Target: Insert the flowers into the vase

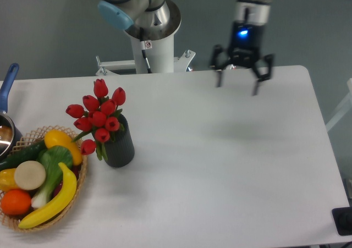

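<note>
1. One fixed camera view: the flowers [97,115] stand in the vase [119,147] on the tabletop [231,165], just beside the wicker basket [33,220] of fruit and vegetables. The insertion looks done.
2. Spread and empty, the tool [240,82] hangs near the tabletop's far edge, well apart from the vase; I judge the next move only needs it kept clear.
3. Red tulip buds cluster above the dark ribbed vase's mouth, leaning slightly toward the basket, with one bud drooping low.
</note>
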### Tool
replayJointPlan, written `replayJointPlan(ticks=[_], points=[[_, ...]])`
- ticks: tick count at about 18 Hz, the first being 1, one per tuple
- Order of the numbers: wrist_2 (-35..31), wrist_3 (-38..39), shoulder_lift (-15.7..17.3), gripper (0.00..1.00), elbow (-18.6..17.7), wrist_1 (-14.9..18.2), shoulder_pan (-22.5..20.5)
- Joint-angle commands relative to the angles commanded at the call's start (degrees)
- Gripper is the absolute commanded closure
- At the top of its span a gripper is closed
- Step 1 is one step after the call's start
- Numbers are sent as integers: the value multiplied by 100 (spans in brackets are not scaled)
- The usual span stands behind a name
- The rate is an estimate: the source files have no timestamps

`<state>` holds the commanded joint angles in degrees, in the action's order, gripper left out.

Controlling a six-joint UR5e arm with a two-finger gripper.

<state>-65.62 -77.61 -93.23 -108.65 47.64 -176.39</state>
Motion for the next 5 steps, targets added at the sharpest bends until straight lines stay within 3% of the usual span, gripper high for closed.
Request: replayJointPlan(ticks=[3, 5], points=[[-985, -447, -440, 0, 274, 9, 8], [-1242, -763, -756, 0, 274, -9, -9]])
